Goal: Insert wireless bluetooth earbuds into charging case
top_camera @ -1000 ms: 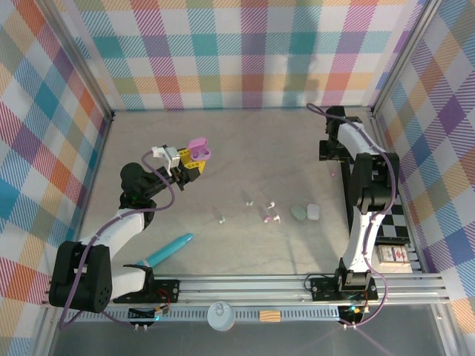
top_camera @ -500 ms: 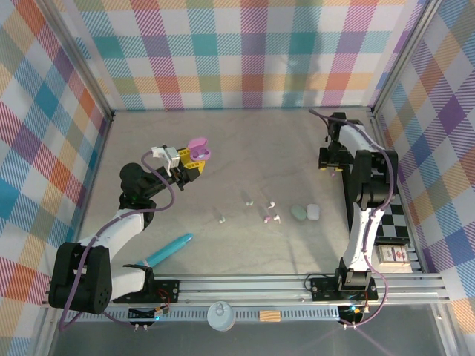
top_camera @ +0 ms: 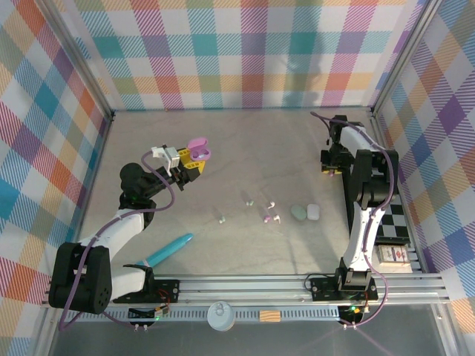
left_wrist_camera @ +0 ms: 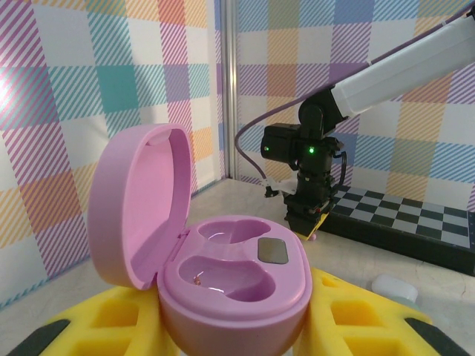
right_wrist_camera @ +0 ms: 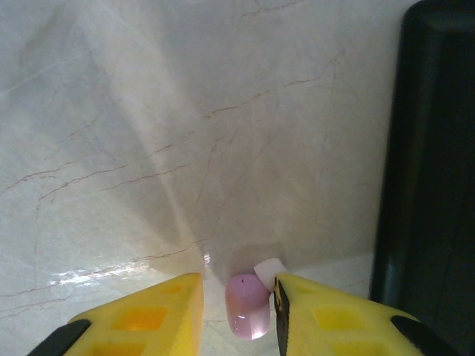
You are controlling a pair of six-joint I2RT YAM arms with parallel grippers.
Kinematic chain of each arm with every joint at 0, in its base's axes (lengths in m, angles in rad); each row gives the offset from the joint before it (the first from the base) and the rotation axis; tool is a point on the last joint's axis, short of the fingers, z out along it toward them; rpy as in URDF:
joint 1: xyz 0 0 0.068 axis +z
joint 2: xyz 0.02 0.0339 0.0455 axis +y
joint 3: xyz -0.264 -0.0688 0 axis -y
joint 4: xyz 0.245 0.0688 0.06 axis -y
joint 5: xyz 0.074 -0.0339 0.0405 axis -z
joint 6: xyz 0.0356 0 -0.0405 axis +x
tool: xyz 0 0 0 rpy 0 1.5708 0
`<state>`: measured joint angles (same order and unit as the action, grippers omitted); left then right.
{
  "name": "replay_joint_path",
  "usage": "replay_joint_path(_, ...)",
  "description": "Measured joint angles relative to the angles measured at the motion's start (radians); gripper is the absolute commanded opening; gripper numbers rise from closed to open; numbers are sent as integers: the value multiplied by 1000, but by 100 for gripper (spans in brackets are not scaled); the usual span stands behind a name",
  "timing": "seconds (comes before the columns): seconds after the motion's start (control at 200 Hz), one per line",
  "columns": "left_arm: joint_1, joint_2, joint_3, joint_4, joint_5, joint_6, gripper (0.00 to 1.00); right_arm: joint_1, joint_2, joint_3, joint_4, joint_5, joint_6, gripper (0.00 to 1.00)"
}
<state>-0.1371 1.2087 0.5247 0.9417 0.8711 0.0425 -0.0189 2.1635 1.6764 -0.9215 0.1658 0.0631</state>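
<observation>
My left gripper (top_camera: 190, 165) (left_wrist_camera: 234, 330) is shut on a pink charging case (top_camera: 197, 152) (left_wrist_camera: 236, 276) and holds it up. The lid stands open and both wells show no earbud. At the far right my right gripper (top_camera: 330, 169) (right_wrist_camera: 237, 288) points down at the table. A purple earbud (right_wrist_camera: 248, 305) lies between its yellow fingers (right_wrist_camera: 326, 315). The earbud touches the right finger, and a gap remains at the left one. Several more earbuds (top_camera: 267, 219) lie loose mid-table.
A mint case (top_camera: 298, 213) and a white case (top_camera: 313, 212) lie shut right of centre. A turquoise stick (top_camera: 169, 250) lies at the front left. A black checkered board (top_camera: 395, 220) (right_wrist_camera: 434, 170) runs along the right side, close beside my right gripper.
My right gripper's jaws have narrowed around the purple earbud, and the arm has shifted slightly. The left arm and the case have not moved.
</observation>
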Motion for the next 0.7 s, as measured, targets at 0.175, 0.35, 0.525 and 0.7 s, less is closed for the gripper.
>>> replay_joint_path(0.175, 0, 0, 1, 0, 0, 0, 29, -1, -11, -21, 13, 0, 1, 22)
replay_joint_path(0.35, 0, 0, 4, 0, 0, 0, 29, 6, -61, -93, 37, -8, 3, 19)
replay_joint_path(0.525, 0, 0, 5, 0, 0, 0, 29, 30, -115, -167, 39, -23, 3, 18)
replay_joint_path(0.7, 0, 0, 5, 0, 0, 0, 29, 73, -177, -234, 48, -43, 8, 18)
